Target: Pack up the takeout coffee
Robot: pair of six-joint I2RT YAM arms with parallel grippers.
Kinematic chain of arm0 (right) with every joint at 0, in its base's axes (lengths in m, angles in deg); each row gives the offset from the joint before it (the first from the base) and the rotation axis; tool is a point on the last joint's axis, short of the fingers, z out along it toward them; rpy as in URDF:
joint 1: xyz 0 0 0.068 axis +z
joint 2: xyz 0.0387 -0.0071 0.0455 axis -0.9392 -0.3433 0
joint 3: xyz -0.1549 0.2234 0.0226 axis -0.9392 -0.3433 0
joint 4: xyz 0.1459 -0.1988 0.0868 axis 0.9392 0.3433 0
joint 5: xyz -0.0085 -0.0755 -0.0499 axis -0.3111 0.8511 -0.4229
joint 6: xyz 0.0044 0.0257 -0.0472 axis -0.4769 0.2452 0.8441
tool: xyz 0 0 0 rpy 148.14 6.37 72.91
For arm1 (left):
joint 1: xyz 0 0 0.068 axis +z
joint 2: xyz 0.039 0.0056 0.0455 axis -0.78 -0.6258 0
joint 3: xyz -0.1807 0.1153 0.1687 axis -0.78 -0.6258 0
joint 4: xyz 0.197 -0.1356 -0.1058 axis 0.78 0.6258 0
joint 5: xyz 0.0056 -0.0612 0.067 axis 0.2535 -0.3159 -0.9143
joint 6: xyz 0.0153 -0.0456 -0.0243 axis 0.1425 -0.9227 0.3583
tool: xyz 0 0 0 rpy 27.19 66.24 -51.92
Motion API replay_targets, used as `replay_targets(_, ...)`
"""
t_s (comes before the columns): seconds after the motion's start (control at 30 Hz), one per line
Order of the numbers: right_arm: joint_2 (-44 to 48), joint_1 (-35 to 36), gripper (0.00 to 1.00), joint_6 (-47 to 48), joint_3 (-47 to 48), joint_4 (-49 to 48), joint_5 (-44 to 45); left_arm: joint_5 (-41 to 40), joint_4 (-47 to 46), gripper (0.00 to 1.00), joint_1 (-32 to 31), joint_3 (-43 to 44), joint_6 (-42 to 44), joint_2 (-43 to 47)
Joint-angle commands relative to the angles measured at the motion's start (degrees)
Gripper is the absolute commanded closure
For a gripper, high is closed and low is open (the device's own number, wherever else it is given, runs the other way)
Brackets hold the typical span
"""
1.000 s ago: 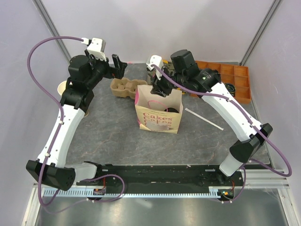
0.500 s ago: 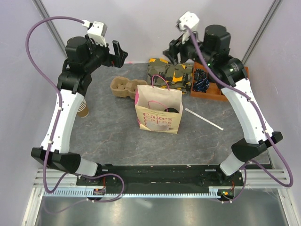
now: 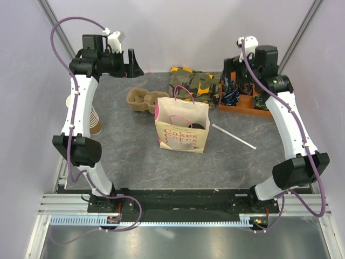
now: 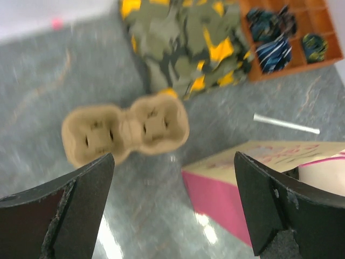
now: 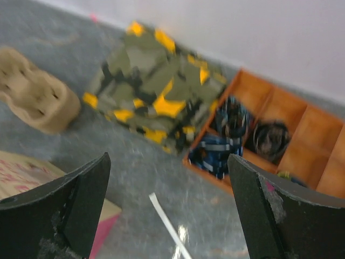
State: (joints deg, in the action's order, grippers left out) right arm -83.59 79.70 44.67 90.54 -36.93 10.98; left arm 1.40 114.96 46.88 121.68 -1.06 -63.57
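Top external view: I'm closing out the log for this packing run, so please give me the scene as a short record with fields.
paper bag: upright, open, mid-table
takeout coffee: only a dark rounded shape inside the bag, probably its lid
cup carrier: empty, behind-left of the bag
straw: flat on the table, right of the bag
left pincer: open, empty, raised
right pincer: open, empty, raised

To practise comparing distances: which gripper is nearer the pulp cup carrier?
Left. The left gripper hangs just behind the cup carrier; the right gripper is far off to its right, near the orange tray.
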Motion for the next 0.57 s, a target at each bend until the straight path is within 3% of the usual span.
replay_targets(0.0, 3.51, -3.36, 0.02, 2.05, -8.47, 0.13, 1.3, 0.0, 11.26, 0.0, 1.13, 1.86, -1.88, -2.79)
replay_targets(0.2, 4.66, -7.84, 0.02, 0.92, -17.26, 0.83, -0.54, -6.06, 10.6, 0.0, 1.31, -2.43, 1.28, -3.15)
replay_targets(0.53, 4.31, -9.43, 0.02, -2.16, -16.66, 0.92, -2.39, -9.24, 8.57, 0.0, 1.31, -4.82, 4.27, -2.45)
